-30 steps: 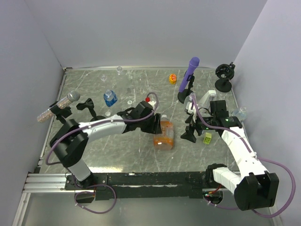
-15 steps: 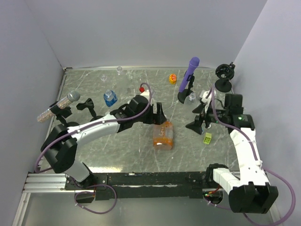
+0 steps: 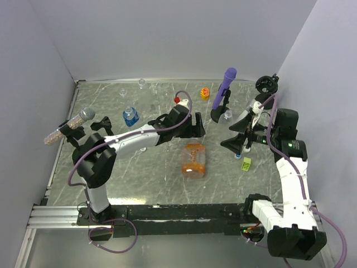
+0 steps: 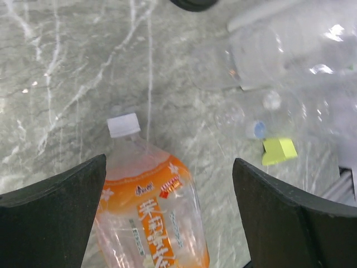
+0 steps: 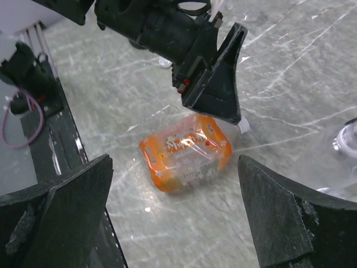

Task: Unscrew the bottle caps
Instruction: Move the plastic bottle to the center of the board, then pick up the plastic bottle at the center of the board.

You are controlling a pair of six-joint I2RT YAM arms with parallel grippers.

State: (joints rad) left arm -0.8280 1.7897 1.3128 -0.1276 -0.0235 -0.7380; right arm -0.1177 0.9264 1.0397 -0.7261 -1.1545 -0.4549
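The orange bottle (image 3: 193, 162) is lying on its side near the middle of the surface (image 3: 150, 178), neck pointing far, with nothing touching it. The left gripper (image 3: 193, 125), which was down around it a second ago, is now hovering just past its far end, jaws spread wide and empty. The right gripper (image 3: 239, 134) is hanging further off to the right, jaws also wide apart and holding nothing. The white cap (image 4: 123, 125) is still sitting on the neck, so this release is looking like a reset. A fresh hold is probably needed before any twisting.
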